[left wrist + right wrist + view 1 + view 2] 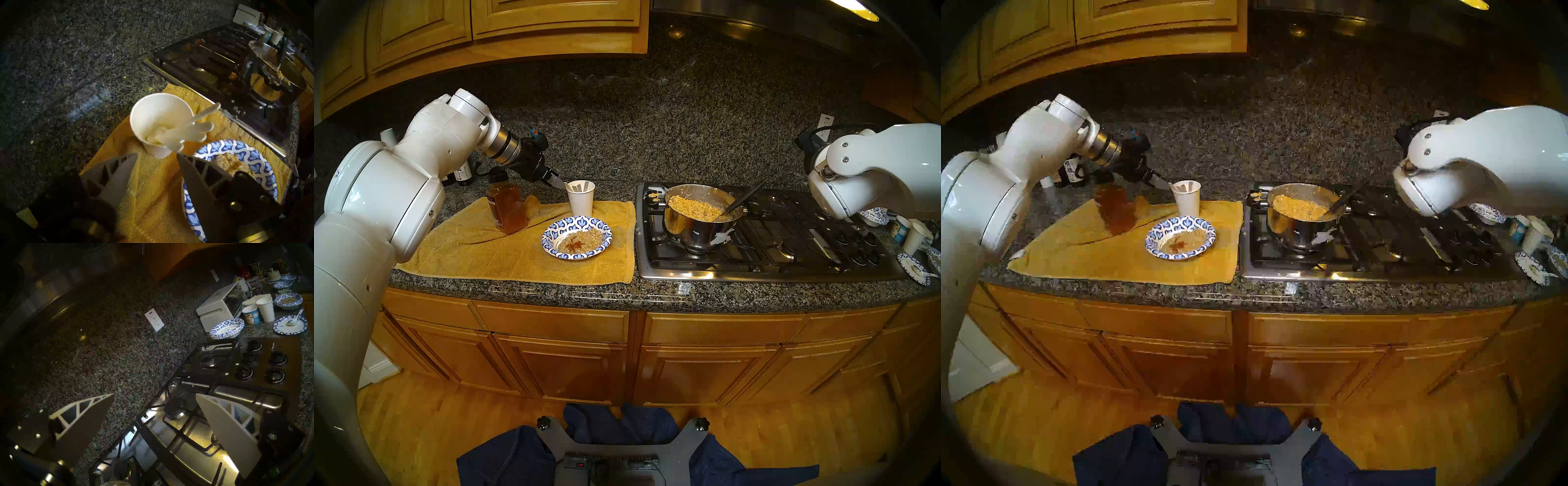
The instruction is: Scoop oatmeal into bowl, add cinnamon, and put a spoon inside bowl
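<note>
My left fingers (157, 155), half-open and empty, hang just short of the paper cup (153, 122), lined up for a white plastic spoon (190, 131).

Oatmeal (582, 240) fills bowl (551, 237); spoons (178, 134) in cup

Patterned bowls with oatmeal on the towel: one (577, 237)
Yellow towels: one (504, 251)
Cinnamon jars: one (506, 207)
White paper cups on the towel: one (581, 197)
Plastic spoons in that cup: several, exact count unclear (192, 130)
Steel pots on the stove: one (697, 220)
Black-handled serving spoons: one (741, 200)
Stove knobs: five (262, 360)
Wall sockets: one (154, 319)
Robot arms: two
</note>
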